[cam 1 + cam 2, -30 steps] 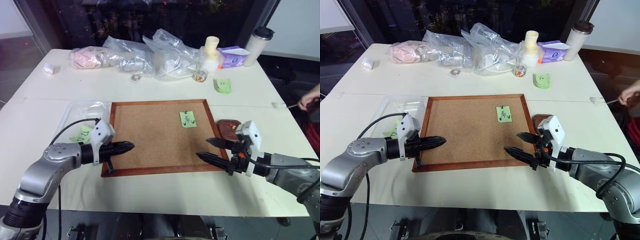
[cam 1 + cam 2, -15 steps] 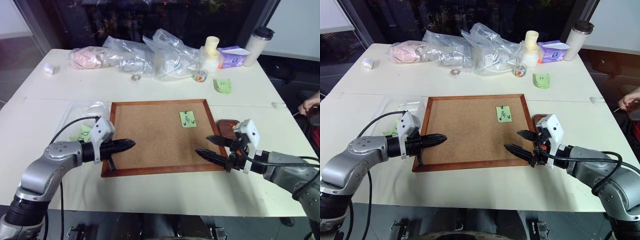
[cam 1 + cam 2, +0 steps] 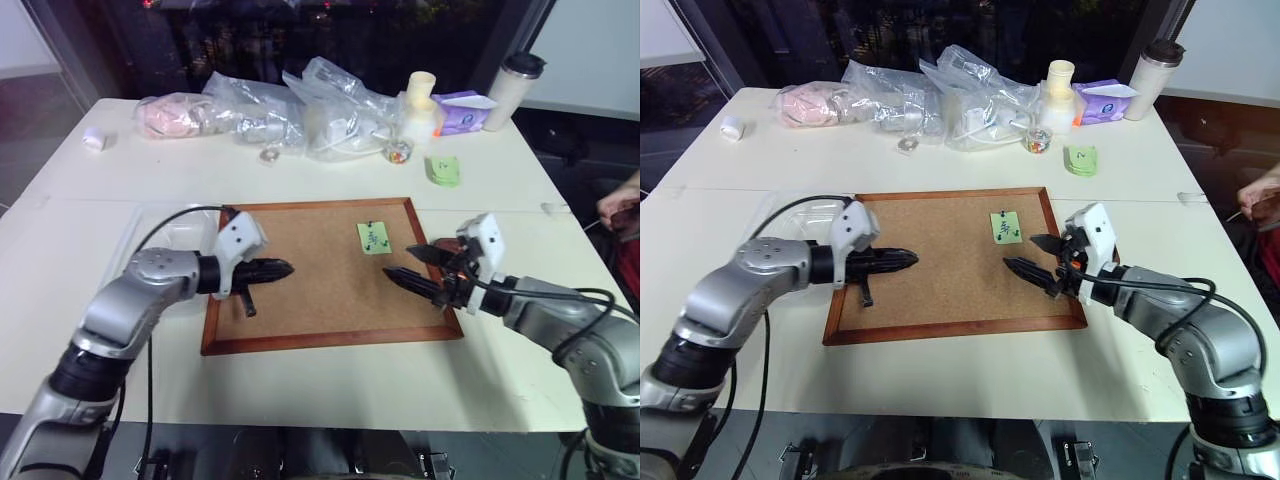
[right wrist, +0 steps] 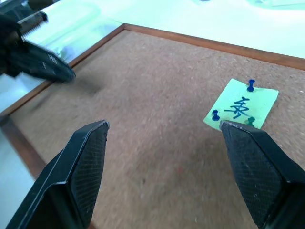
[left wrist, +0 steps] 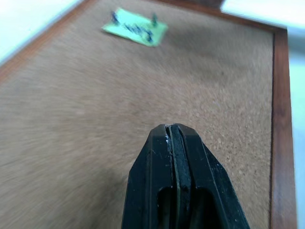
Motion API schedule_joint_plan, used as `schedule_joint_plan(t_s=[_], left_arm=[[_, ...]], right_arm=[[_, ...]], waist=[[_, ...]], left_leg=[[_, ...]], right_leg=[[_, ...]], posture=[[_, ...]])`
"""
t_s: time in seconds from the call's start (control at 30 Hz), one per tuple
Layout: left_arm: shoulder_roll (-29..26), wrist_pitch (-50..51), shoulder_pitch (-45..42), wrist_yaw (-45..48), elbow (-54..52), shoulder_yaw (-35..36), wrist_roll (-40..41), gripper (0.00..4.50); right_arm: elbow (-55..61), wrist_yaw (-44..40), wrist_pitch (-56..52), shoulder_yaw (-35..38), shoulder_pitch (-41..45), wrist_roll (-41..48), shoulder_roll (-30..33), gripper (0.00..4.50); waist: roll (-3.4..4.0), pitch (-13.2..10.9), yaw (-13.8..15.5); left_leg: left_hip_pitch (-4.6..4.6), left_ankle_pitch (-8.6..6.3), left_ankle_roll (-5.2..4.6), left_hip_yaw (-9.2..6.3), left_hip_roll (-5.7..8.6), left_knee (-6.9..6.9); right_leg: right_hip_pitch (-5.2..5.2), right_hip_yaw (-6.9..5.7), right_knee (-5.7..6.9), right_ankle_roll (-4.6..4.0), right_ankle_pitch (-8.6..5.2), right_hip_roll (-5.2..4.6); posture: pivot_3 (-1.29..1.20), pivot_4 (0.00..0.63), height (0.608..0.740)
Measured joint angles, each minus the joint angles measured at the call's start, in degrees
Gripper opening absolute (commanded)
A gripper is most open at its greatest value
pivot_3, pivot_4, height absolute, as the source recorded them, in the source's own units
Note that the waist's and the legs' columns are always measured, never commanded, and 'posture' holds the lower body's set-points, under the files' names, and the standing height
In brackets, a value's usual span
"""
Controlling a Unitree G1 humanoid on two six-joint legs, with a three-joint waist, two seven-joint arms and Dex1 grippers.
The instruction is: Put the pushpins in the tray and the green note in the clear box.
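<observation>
Still at the first step: green note pinned to the corkboard, pushpins in place at its edges, nothing lifted.

Nearest, over the corkboard's near half: left pincer pressed together and empty, toward the left frame; right pincer spread wide and empty, near the right frame, aimed at the note just beyond.

Next move, by judgement: narrowing the right pincer onto one small pin head and pulling straight up without tearing the paper.

Note lies close to the corkboard's far right corner, raised wooden frame alongside, little room on that side; bare cork to the left gives free approach.

Dark tray just off the corkboard's right edge, largely behind the right pincer. Clear box just off the left edge. Bags and bottles well beyond the far edge, on the counter.
</observation>
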State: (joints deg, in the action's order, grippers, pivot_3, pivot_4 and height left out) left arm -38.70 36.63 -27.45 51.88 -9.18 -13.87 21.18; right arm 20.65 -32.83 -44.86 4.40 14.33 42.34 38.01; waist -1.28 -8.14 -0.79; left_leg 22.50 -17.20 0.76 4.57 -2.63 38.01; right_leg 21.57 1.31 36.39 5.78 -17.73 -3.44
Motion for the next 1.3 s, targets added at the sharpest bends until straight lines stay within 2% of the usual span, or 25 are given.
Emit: schedule_joint_plan(t_s=[0.17, 0.3, 0.47, 0.53, 0.9, 0.93, 0.97, 1.03, 1.07, 1.17, 1.2, 1.3], left_arm=[[1.01, -4.13, -1.33, 2.6, 8.8, -3.39, -4.92, 0.03], [1.51, -5.72, -2.41, 3.81, 10.16, -4.18, -7.04, 0.03], [3.25, -3.33, -2.37, 2.39, 9.86, -3.72, -8.18, 0.03], [3.51, -2.54, -1.64, 1.71, 8.74, -3.34, -8.19, 0.03], [4.14, 0.19, 1.87, -0.95, 4.22, -1.26, -8.17, 0.03], [4.16, 0.33, 2.04, -1.09, 4.01, -1.13, -8.17, 0.0], [4.16, 0.52, 2.09, -1.23, 3.83, -1.11, -8.17, 0.0], [4.16, 0.62, 2.34, -1.46, 3.47, -1.03, -8.18, 0.0], [4.16, 0.65, 2.45, -1.51, 3.38, -0.95, -8.17, 0.0], [4.05, 0.67, 2.65, -1.83, 3.07, -0.93, -8.27, 0.0], [4.05, 0.67, 2.65, -1.89, 3.02, -0.94, -8.31, 0.0], [4.05, 0.67, 2.65, -1.95, 2.95, -0.99, -8.41, 0.0]], right_arm=[[-12.54, -1.48, 6.56, -5.01, 8.58, -8.65, -3.67, 3.83], [-22.3, -2.77, 11.78, -8.4, 13.98, -15.36, -5.85, 3.83], [-43.05, -5.61, 20.49, -11.47, 25.09, -23.86, -10.25, 3.83], [-47.95, -6.65, 23.21, -11.57, 27.57, -25.38, -11.63, 3.83], [-63.7, -9.83, 31.6, -11.2, 31.98, -31.58, -15.4, 3.83], [-64.32, -9.93, 32.15, -10.91, 32.15, -31.89, -15.58, 3.34], [-65.18, -10.13, 32.58, -10.79, 32.37, -32.18, -15.62, 3.12], [-66.14, -10.32, 33.14, -10.44, 32.49, -32.58, -15.7, 2.14], [-66.53, -10.32, 33.44, -10.06, 32.63, -32.67, -15.81, 1.8], [-67.19, -10.41, 34.14, -9.37, 33.33, -33.09, -16.02, 0.22], [-67.28, -10.47, 34.28, -9.35, 33.38, -33.17, -16.23, 0.04], [-67.9, -10.4, 34.9, -8.67, 33.38, -33.3, -16.8, 0.04]], waist=[[0.0, 0.0, 0.06], [0.01, 0.01, 0.15], [0.11, 0.06, 0.14], [0.11, 0.06, 0.16], [0.14, 0.07, -0.23], [0.14, 0.07, -0.25], [0.14, 0.08, -0.27], [0.15, 0.07, -0.3], [0.15, 0.07, -0.3], [0.15, 0.08, -0.32], [0.15, 0.08, -0.32], [0.16, 0.08, -0.33]], left_leg=[[0.03, 0.0, 0.0, 0.04, -0.05, 0.0], [0.03, 0.01, 0.01, 0.06, -0.07, 0.01], [-0.12, 0.02, 0.02, 0.07, -0.06, 0.18], [-0.12, 0.02, 0.02, 0.05, -0.05, 0.2], [-0.12, 0.05, 0.07, 0.07, -0.08, 0.18], [-0.12, 0.05, 0.07, 0.07, -0.08, 0.18], [-0.13, 0.06, 0.1, 0.07, -0.08, 0.18], [-0.13, 0.07, 0.11, 0.08, -0.08, 0.18], [-0.13, 0.08, 0.14, 0.08, -0.08, 0.17], [-0.13, 0.09, 0.15, 0.08, -0.09, 0.17], [-0.13, 0.09, 0.15, 0.08, -0.09, 0.17], [-0.13, 0.09, 0.15, 0.09, -0.09, 0.17]], right_leg=[[0.08, 0.02, 0.04, 0.0, 0.0, 0.05], [0.06, 0.02, 0.05, 0.0, 0.0, -0.01], [-0.03, 0.03, 0.37, 0.01, 0.0, -0.08], [-0.01, 0.04, 0.5, 0.0, 0.0, -0.11], [0.03, 0.05, 0.63, 0.0, 0.0, -0.13], [0.03, 0.05, 0.63, 0.0, 0.0, -0.13], [0.03, 0.05, 0.63, 0.0, 0.0, -0.13], [0.04, 0.05, 0.63, 0.0, 0.0, -0.13], [0.04, 0.05, 0.64, 0.0, 0.0, -0.13], [0.04, 0.05, 0.64, 0.0, 0.0, -0.13], [0.04, 0.05, 0.64, 0.0, 0.0, -0.13], [0.04, 0.05, 0.63, 0.0, 0.0, -0.14]], posture=[[0.0, 0.15, 0.74], [0.0, 0.15, 0.74], [0.0, 0.15, 0.74], [0.0, 0.15, 0.74], [0.0, 0.15, 0.74], [0.0, 0.15, 0.74], [0.0, 0.15, 0.74], [0.0, 0.15, 0.74], [0.0, 0.15, 0.74], [0.0, 0.15, 0.74], [0.0, 0.15, 0.74], [0.0, 0.15, 0.74]])
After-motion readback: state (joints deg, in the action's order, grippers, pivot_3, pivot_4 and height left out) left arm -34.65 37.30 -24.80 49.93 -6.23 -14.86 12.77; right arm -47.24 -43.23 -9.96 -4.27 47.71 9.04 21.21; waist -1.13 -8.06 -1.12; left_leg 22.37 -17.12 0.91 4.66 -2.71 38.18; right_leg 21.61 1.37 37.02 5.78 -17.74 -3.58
